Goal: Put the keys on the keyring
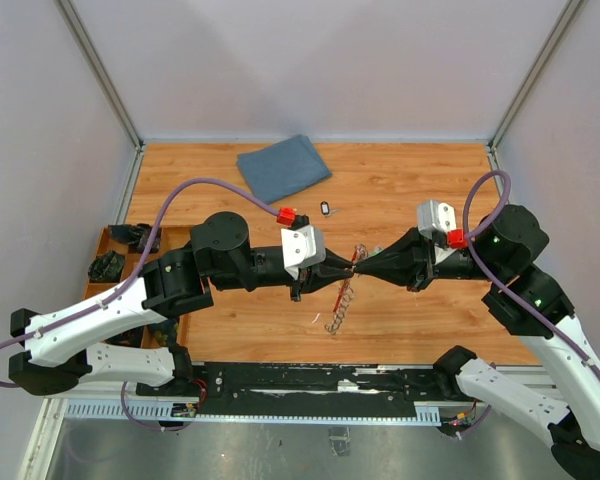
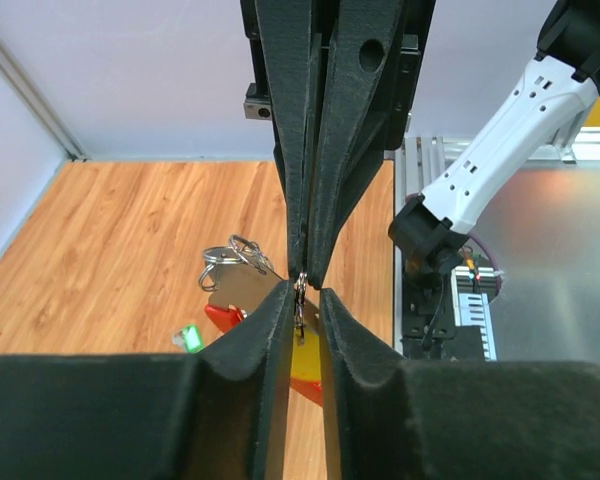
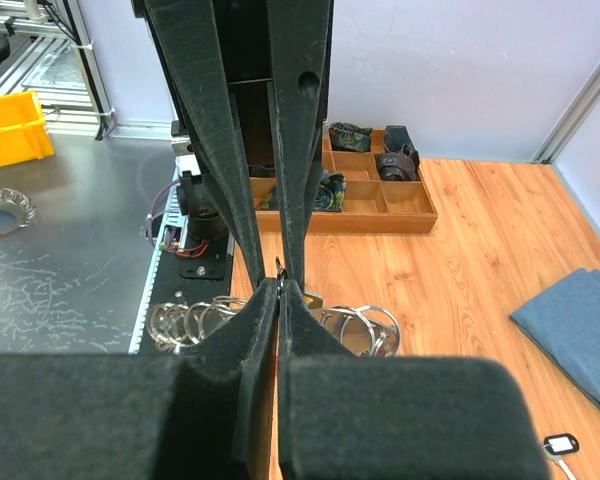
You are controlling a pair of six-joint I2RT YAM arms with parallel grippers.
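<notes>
Over the middle of the table my two grippers meet tip to tip. My right gripper (image 1: pixel 364 262) (image 3: pixel 281 285) is shut on a small silver link (image 3: pixel 280 268) of the keyring. Its chain (image 1: pixel 338 310) of silver rings (image 3: pixel 365 322) hangs well above the wood. My left gripper (image 1: pixel 348 264) (image 2: pixel 302 295) stands open by a narrow gap, its fingertips on either side of that same link (image 2: pixel 300 290). Below the gap show the keyring's flat yellow panel and its red edge (image 2: pixel 225 318).
A folded blue cloth (image 1: pixel 283 167) lies at the back of the wooden table (image 1: pixel 420 190). A small black-rimmed tag (image 1: pixel 326 209) lies in front of it. A wooden compartment tray (image 1: pixel 120 255) with dark parts sits at the left edge. Grey walls close in three sides.
</notes>
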